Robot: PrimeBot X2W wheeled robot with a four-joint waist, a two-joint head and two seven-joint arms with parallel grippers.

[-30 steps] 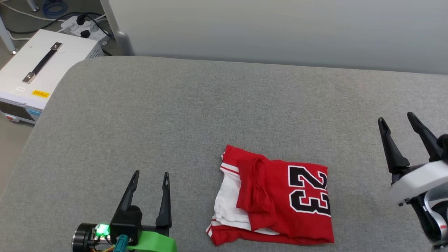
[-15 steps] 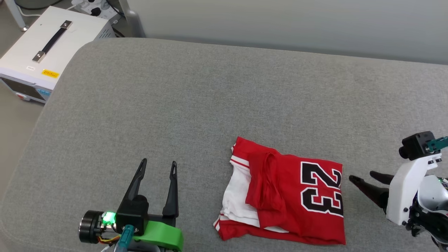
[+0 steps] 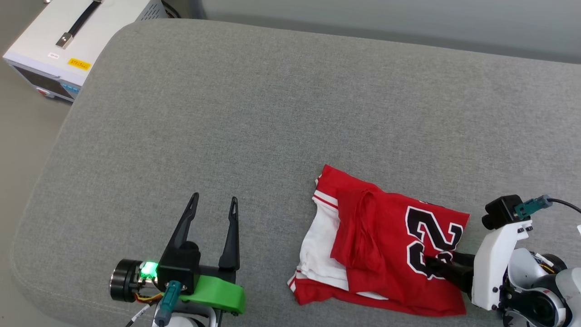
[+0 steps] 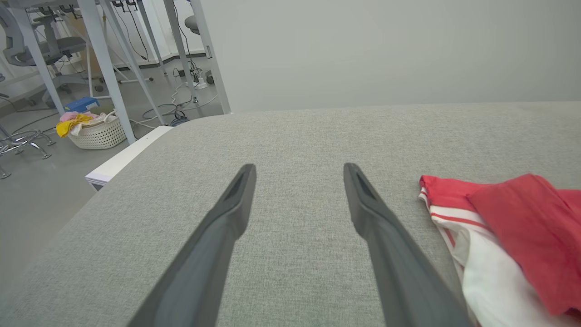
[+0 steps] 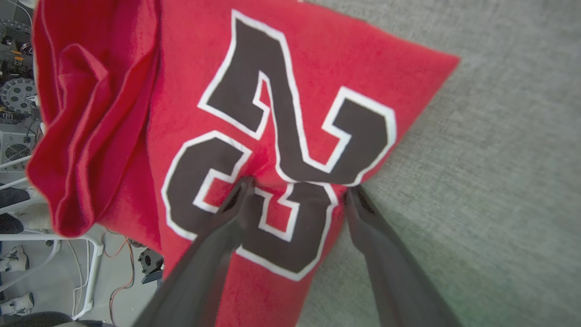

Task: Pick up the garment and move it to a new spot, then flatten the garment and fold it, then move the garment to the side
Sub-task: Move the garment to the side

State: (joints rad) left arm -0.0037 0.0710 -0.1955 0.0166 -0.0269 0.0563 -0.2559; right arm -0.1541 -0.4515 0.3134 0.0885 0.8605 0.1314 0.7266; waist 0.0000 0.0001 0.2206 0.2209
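Head view, grey cushion (image 3: 227, 91), garment (image 3: 386, 236), white box (image 3: 118, 16), left hand (image 3: 214, 197) apart, right hand (image 5: 299, 186) apart

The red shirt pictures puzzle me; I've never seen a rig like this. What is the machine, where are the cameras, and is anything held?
It is a two-armed robot. The wide picture comes from a camera on its head; the other two from wrist cameras looking along each gripper's dark fingers. A folded red shirt with a black number lies on a grey padded surface. The left gripper is open, apart from it. The right gripper is open at the shirt's edge, one finger over the number. Nothing is held.
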